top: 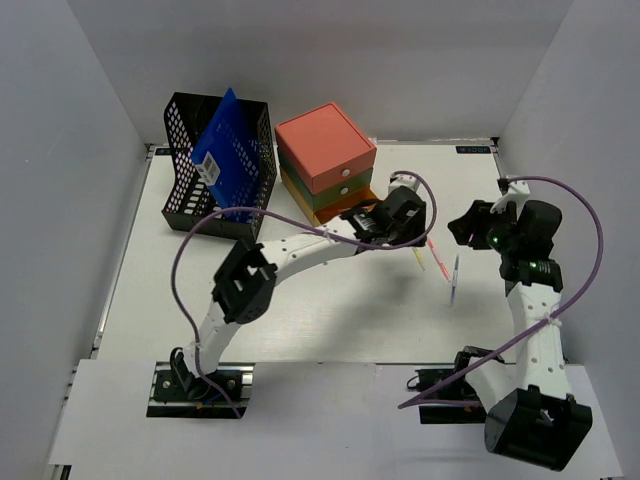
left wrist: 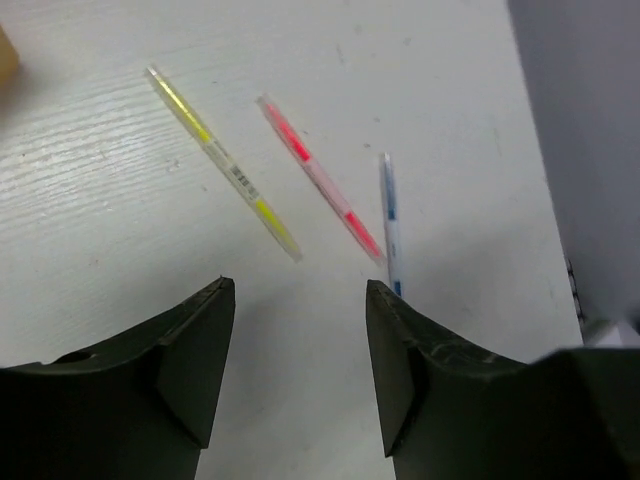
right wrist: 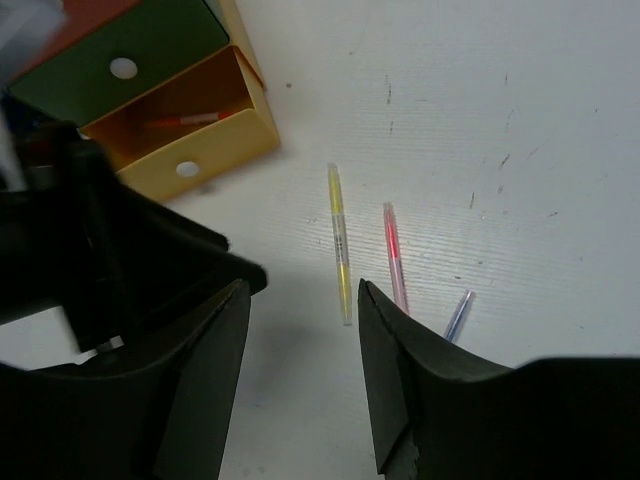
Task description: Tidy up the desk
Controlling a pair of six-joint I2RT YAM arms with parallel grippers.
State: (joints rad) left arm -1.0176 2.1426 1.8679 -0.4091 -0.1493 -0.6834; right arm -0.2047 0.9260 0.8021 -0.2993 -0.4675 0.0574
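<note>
Both arms are built of smooth white tubes joined by chunky black housings. The left arm (top: 300, 250) has a thin purple cable (top: 176, 268) running from its black base (top: 188, 376) to the wrist. The right arm (top: 535, 340) has a second purple cable (top: 600, 235), and small green lights (top: 493, 241) glow on its black wrist. The left gripper (left wrist: 300, 292) and right gripper (right wrist: 303, 292) have matte, dark, wedge-shaped fingers (left wrist: 190, 370).

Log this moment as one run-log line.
left gripper open | right gripper open | thin yellow pen, pink pen, blue pen loose on white desk | yellow drawer open
</note>
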